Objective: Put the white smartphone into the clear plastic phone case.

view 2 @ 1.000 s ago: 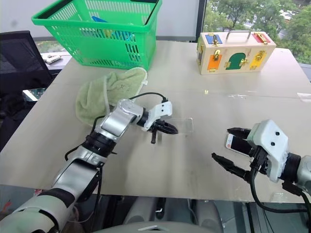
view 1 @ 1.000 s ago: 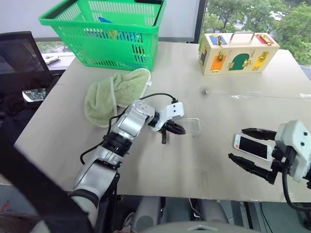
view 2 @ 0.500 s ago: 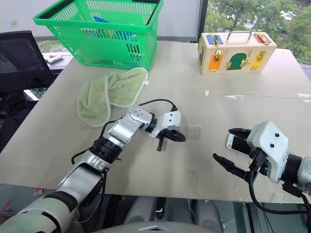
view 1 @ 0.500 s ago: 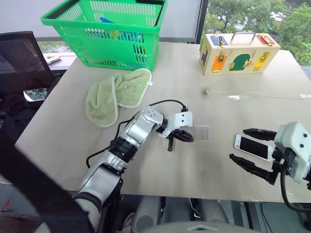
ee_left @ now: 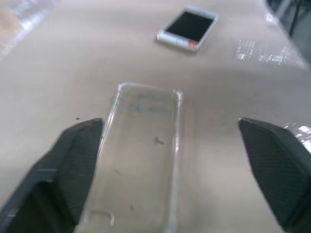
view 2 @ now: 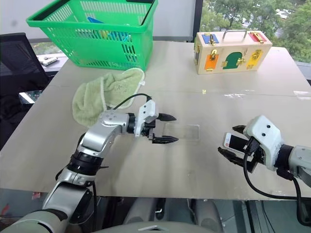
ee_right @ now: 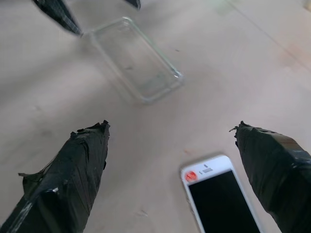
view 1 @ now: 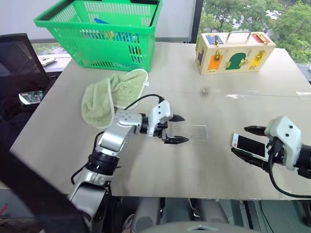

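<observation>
The clear plastic phone case [view 1: 190, 132] lies flat on the tan table, near its middle. My left gripper [view 1: 179, 129] is open, its two black fingers level on either side of the case's near end, not touching it. In the left wrist view the case [ee_left: 146, 155] sits between the fingertips [ee_left: 82, 145], with the white smartphone [ee_left: 187, 27] beyond it. The white smartphone [view 1: 250, 145] lies screen up at the right. My right gripper [view 1: 244, 141] is open, one finger on each side of the phone. The right wrist view shows the phone [ee_right: 218, 194] and the case [ee_right: 133, 58].
A green basket [view 1: 97, 34] with items stands at the back left, and a green towel [view 1: 112, 94] lies in front of it. A wooden latch box [view 1: 233, 51] stands at the back right. A dark device [view 1: 30, 97] lies off the table's left edge.
My left gripper was shut on the case's end, slid it a little to the right, then opened and drew back. My right gripper moved in closer around the phone.
</observation>
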Tool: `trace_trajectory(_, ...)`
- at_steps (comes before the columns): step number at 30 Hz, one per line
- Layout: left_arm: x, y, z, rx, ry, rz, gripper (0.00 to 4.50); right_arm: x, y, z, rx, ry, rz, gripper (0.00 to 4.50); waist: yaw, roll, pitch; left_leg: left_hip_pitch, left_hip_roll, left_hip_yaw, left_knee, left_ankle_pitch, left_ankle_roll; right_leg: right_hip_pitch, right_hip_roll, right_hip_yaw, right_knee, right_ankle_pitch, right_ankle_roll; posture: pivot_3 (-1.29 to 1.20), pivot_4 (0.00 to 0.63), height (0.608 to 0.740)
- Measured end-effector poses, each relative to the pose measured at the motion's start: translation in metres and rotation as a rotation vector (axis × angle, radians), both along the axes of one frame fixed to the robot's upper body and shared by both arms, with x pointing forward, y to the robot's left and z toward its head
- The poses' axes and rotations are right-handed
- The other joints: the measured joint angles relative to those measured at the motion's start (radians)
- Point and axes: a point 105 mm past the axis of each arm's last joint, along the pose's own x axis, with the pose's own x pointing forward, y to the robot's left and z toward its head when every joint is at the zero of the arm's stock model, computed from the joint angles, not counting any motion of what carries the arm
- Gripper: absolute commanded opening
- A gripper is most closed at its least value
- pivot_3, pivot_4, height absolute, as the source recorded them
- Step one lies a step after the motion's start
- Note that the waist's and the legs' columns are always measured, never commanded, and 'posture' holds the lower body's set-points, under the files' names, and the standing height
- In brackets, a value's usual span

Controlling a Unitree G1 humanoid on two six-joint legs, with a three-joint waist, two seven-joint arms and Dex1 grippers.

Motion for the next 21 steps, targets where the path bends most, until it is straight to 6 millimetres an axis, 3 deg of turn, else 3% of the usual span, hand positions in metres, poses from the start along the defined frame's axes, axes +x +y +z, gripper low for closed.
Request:
trace_trajectory(4,-0.021,0.018,-0.004,-0.009,0.032,0.015,4.47,0.014,-0.022,-0.015,-0.089,0.027,-0.062,4.50,-0.001,0.000,0.000,0.001,0.000,0.000,0.000,0.000,0.000,0.000,-0.004,0.000,0.000,0.000,0.000,0.00,0.150,0.740)
trace_trajectory(10,-0.039,0.022,-0.007,-0.038,0.059,0.027,4.47,0.007,-0.055,-0.048,-0.283,0.197,-0.039,4.50,0.004,0.002,0.001,0.000,0.000,0.001,0.000,0.000,0.000,0.000,-0.005,-0.001,0.000,0.000,0.000,0.00,0.150,0.740)
trace_trajectory(15,-0.047,0.022,-0.009,-0.063,0.082,0.007,4.47,0.015,-0.071,-0.054,-0.355,0.235,-0.049,4.50,-0.003,0.002,0.001,0.001,0.000,0.000,-0.001,0.000,0.000,-0.001,-0.004,0.000,0.000,-0.001,0.001,0.00,0.150,0.740)
trace_trajectory(21,-0.056,0.021,-0.004,-0.133,0.077,-0.063,4.47,0.036,-0.072,-0.050,-0.360,0.229,-0.031,4.50,-0.001,0.005,0.002,0.000,0.000,0.001,-0.001,0.000,0.000,-0.001,-0.004,0.000,0.000,0.000,0.000,0.00,0.150,0.740)
